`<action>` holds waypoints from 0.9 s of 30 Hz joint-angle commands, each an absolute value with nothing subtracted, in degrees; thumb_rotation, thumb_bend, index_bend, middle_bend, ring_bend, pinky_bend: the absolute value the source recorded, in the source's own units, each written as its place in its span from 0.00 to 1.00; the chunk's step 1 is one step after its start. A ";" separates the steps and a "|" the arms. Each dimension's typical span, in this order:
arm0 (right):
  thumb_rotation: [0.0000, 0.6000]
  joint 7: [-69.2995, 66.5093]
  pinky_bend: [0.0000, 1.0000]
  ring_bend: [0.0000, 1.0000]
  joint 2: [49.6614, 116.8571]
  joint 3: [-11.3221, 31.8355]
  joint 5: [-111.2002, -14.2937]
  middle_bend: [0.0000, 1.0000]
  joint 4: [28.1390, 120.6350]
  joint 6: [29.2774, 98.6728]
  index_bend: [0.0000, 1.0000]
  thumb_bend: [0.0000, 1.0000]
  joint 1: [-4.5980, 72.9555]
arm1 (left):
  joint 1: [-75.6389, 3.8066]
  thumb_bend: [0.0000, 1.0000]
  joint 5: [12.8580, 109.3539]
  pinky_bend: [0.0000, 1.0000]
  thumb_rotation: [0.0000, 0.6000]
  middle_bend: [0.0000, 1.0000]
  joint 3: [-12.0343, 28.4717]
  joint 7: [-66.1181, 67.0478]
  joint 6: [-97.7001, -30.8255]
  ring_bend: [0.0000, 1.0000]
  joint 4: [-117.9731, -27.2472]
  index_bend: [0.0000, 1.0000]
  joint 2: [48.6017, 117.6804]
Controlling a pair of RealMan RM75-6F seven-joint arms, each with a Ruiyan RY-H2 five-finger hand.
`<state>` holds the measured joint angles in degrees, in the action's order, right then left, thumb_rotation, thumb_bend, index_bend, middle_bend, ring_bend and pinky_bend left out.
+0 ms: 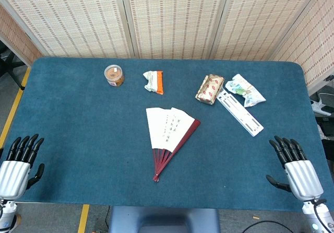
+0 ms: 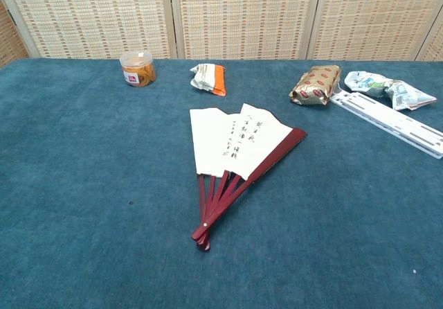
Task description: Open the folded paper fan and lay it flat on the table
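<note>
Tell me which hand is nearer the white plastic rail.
Right. The right hand hovers near the table's front right corner, just below and right of the white plastic rail. The left hand hovers at the front left corner, across the table beyond the paper fan.

Lab-like test bay: blue felt table [image 1: 78,139], woven screen panels [image 1: 172,19] behind, yellow floor tape [image 1: 83,217].

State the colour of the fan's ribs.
Dark red; the ribs of the paper fan show best in the chest view.
</note>
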<state>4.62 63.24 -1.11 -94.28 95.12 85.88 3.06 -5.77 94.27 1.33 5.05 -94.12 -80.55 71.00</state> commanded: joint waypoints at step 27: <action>1.00 15.27 0.00 0.00 93.01 6.36 -96.57 0.00 72.49 62.08 0.29 0.13 27.29 | -5.28 0.46 93.64 0.05 1.00 0.00 0.66 -0.01 -92.59 0.00 -77.60 0.00 71.82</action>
<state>14.36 89.31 5.12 -97.61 75.45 63.89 25.32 -5.29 93.68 0.71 0.08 -92.67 -77.60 71.87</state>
